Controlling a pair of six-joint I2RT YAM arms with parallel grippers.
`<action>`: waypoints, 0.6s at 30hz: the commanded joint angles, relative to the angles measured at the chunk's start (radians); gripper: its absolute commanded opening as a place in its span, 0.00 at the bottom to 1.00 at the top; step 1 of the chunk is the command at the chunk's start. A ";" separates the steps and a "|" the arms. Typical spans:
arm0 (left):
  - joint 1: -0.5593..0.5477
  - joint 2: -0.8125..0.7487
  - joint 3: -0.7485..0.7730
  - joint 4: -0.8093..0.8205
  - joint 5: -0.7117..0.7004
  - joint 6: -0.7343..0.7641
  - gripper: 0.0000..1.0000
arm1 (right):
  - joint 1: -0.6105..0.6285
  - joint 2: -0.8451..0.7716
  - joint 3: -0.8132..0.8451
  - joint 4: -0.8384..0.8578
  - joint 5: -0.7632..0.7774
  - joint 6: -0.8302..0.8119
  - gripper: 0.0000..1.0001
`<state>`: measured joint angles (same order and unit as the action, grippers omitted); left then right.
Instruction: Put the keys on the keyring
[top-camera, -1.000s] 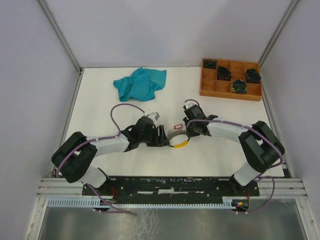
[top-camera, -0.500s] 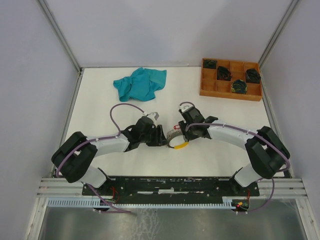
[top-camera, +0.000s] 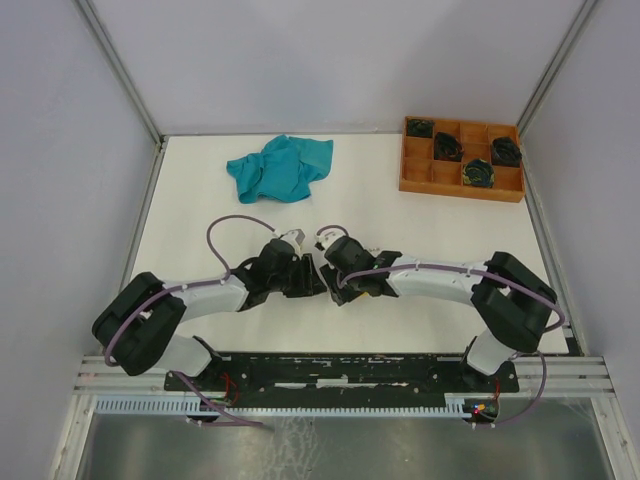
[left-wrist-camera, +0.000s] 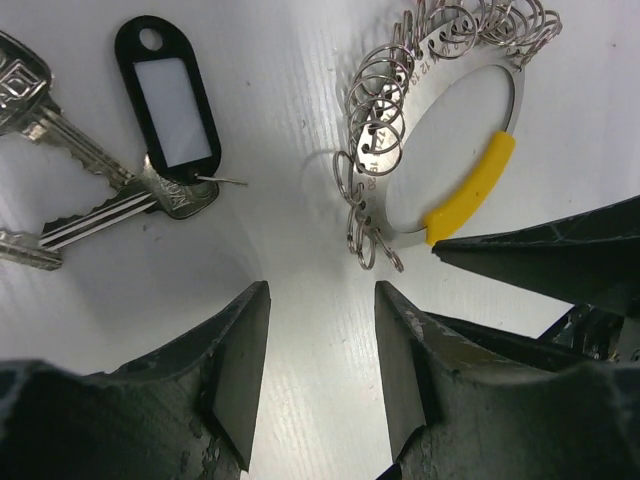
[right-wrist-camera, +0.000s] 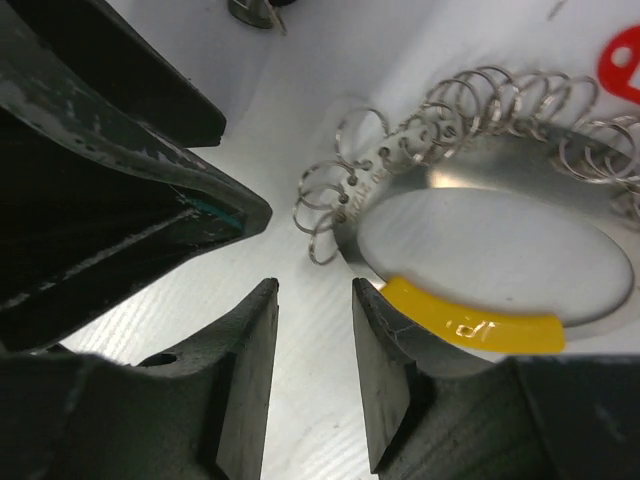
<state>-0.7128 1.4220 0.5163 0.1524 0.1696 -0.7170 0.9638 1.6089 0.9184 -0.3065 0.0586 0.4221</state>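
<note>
Lying flat on the white table (top-camera: 200, 200), about midway between its left and right edges and nearer the near edge than the far one, the keyring (left-wrist-camera: 519, 95) shows a yellow sleeve (left-wrist-camera: 470, 190) along one arc and many small split rings (left-wrist-camera: 375, 120) strung around the rest. The left gripper (left-wrist-camera: 320, 300) hangs over it with its jaws parted and only bare table between them. Three keys (left-wrist-camera: 100, 205) with a black tag (left-wrist-camera: 165, 100) lie on the table left of the ring, apart from it. The right gripper (right-wrist-camera: 315, 300) faces the left one closely, jaws also parted and holding nothing, one finger just beside the sleeve's end. A red tag (right-wrist-camera: 625, 60) peeks in by the ring's far side. A teal cloth (top-camera: 280, 167) lies toward the far left corner, and a wooden tray (top-camera: 440, 187) holding dark coiled bundles (top-camera: 478, 174) sits at the far right corner.
</note>
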 joint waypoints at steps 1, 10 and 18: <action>0.021 -0.061 -0.029 0.056 0.018 -0.040 0.53 | 0.035 0.042 0.070 0.053 0.034 0.016 0.43; 0.037 -0.080 -0.050 0.053 0.028 -0.033 0.53 | 0.049 0.089 0.107 0.032 0.111 0.020 0.37; 0.037 -0.072 -0.046 0.061 0.038 -0.031 0.53 | 0.052 0.117 0.125 0.001 0.129 0.005 0.33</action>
<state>-0.6792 1.3647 0.4679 0.1646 0.1890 -0.7208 1.0080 1.7187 1.0023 -0.3004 0.1455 0.4305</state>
